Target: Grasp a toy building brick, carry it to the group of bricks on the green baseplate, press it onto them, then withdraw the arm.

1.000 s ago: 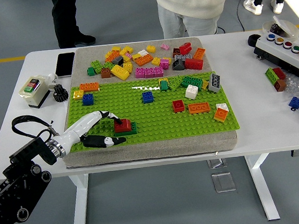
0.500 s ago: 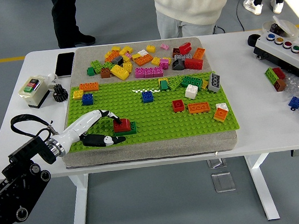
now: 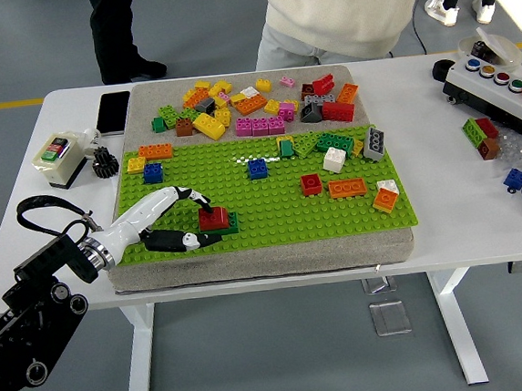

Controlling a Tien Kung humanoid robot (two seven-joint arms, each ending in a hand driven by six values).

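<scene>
The left hand [image 3: 179, 223] has barely lifted, fingers open at the red brick [image 3: 214, 218] (studs up) atop the green brick [image 3: 230, 224], long axis left-right

One robot hand [image 3: 167, 224], one green baseplate [image 3: 270, 199] and one white desk [image 3: 440, 152]. On the baseplate: two blue bricks [image 3: 153, 173], one red-on-green stack [image 3: 216, 220], one white brick [image 3: 334, 160]. One phone [image 3: 114, 111], two control boxes [image 3: 60, 157]. Loose bricks beyond [image 3: 253, 105]: too many to count reliably.

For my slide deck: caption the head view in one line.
Left hand presses a red brick onto a green brick on the baseplate.
</scene>
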